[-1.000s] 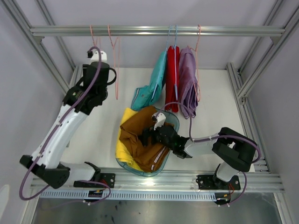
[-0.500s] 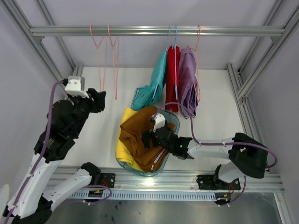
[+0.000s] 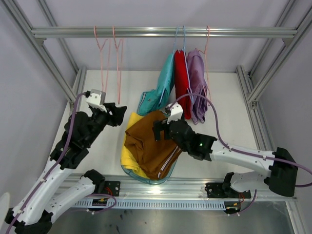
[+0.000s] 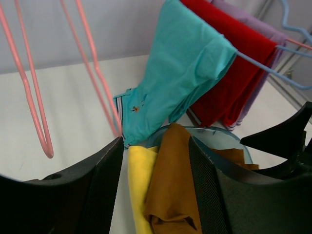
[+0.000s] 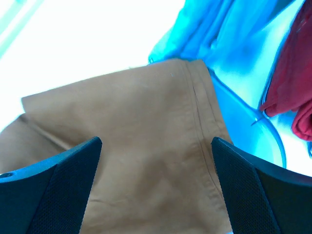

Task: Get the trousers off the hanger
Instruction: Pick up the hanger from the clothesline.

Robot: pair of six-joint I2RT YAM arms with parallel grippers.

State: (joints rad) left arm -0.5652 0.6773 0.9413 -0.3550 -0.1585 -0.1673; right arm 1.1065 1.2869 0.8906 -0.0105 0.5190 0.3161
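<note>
The left hand (image 3: 117,115) hovers over the tabletop (image 3: 224,107) just left of the basket (image 3: 182,127). Its fingers (image 4: 105,185) stand apart with nothing between them. From its wrist view the hand (image 4: 156,142) points toward the far right. There the teal trousers (image 4: 183,73) hang over a blue hanger (image 4: 263,66).

The right hand (image 3: 161,130) hangs over the basket with its fingers spread wide. It is not clamped on anything. Its own camera shows the hand (image 5: 156,141) just above the brown trousers (image 5: 136,146), with both fingers (image 5: 63,180) clear of the cloth.

The brown trousers (image 3: 148,146) lie crumpled in the basket, off any hanger. The yellow trousers (image 3: 127,157) lie under them and spill over the left rim.

Three pairs hang side by side from the rail (image 3: 146,32) at the far end, just beyond the basket. The teal trousers (image 3: 163,83) are on the left and their lower end droops toward the basket's far rim. The red trousers (image 3: 181,80) are in the middle and the lilac trousers (image 3: 196,83) on the right.

Further left on the rail two pink hangers (image 3: 117,63) hang bare, well apart from the three pairs.
</note>
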